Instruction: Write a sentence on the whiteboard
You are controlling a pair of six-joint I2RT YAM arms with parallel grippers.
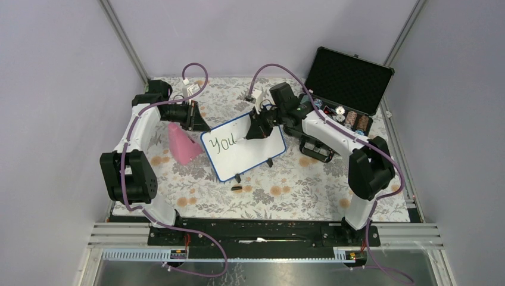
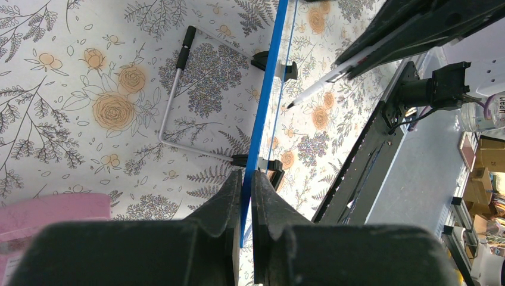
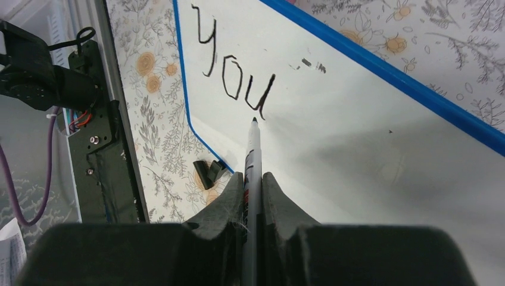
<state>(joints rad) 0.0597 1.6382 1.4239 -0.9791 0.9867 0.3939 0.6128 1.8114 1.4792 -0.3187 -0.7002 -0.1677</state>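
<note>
Arms both reached to the whiteboard [image 1: 253,156]: left at its left edge, right bent over its far edge. Left gripper [image 2: 246,179] clenched on the blue frame. Right gripper [image 3: 253,179] pinched a marker [image 3: 252,146], tip at the "u". So far the sentence [image 3: 235,77] read "You", upper left on the board, which sat skewed on the floral cloth [image 1: 298,190].
</note>
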